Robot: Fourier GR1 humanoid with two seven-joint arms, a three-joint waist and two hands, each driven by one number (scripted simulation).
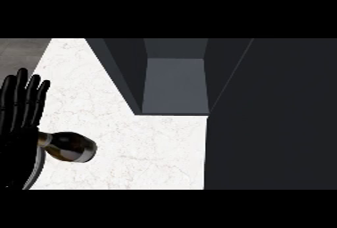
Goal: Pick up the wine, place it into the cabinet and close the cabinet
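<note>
A dark wine bottle [69, 147] stands upright on the white marble counter [132, 147] at the left, its neck hidden behind my left hand. My left hand [20, 116] rests open at the left edge, fingers straight and pointing up, in front of the bottle's neck end. The dark grey cabinet [174, 84] stands open at the top middle, its inside bare. Its open door [270, 116] fills the right side of the view as a dark panel. My right hand does not show.
The counter's left edge runs beside a grey floor strip [23, 51] at the top left. Bare marble lies between the bottle and the cabinet's opening.
</note>
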